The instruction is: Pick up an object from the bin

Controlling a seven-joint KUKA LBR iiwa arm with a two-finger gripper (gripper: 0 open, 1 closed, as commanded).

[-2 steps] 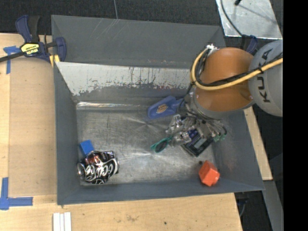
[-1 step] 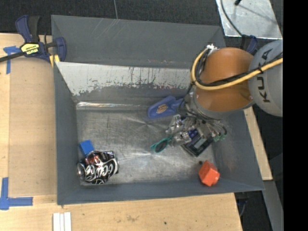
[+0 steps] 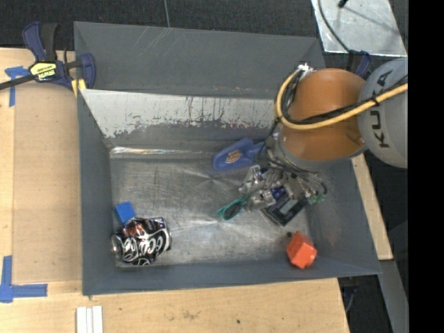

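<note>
One slender green thing [image 3: 232,208], like a thin handle with a small curl at its left end, lies a little right of the centre of the frame, on the floor of the bin [image 3: 97,207], slanting up to the right. Its right end runs under the gripper [image 3: 266,189], so this is one of the things nearest to the gripper; whether it is touched already I cannot tell. I also cannot tell if the claw is wide or narrow, because its metal parts mix with what is beneath them. I judge the green thing to be light, stiff and rather smooth, probably plastic, so it may slip or swing if taken at one tip. A hold across its narrow width, near the middle of the shaft, seems the safest to me. Just right of it, partly below the gripper, lies a dark blue-black thing [image 3: 284,210]. Above, toward the back wall, there is a blue oval object [image 3: 234,155]. An orange-red block [image 3: 301,250] sits near the lower right corner. Well apart, at the lower left, a crushed can [image 3: 141,241] lies just beside a small blue block [image 3: 125,211].
</note>
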